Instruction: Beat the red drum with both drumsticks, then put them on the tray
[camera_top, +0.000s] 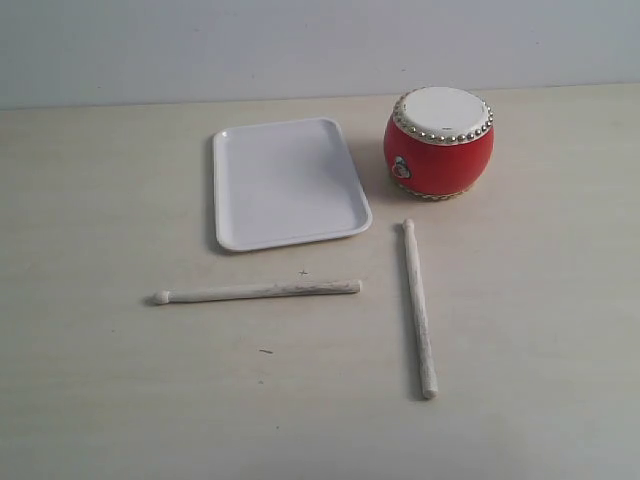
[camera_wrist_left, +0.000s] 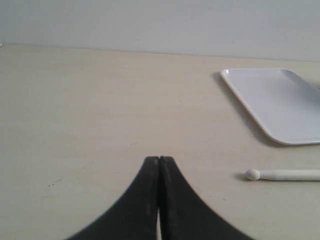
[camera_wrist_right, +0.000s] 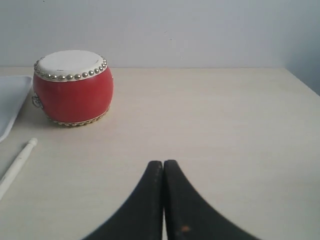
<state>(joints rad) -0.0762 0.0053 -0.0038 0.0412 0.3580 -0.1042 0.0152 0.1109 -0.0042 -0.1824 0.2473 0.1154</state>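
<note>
The red drum (camera_top: 438, 143) with its white studded skin stands at the back right of the table, also in the right wrist view (camera_wrist_right: 73, 87). The white tray (camera_top: 287, 181) lies empty to its left. One drumstick (camera_top: 256, 291) lies crosswise in front of the tray, tip to the left. The other drumstick (camera_top: 419, 307) lies lengthwise in front of the drum, tip toward it. Neither arm shows in the exterior view. My left gripper (camera_wrist_left: 159, 159) is shut and empty, with the tray (camera_wrist_left: 280, 102) and a stick's tip (camera_wrist_left: 252, 174) beyond it. My right gripper (camera_wrist_right: 163, 163) is shut and empty, apart from the drum.
The pale wooden table (camera_top: 540, 300) runs back to a plain light wall (camera_top: 200, 45). A small dark mark (camera_top: 265, 351) lies on the table near the front.
</note>
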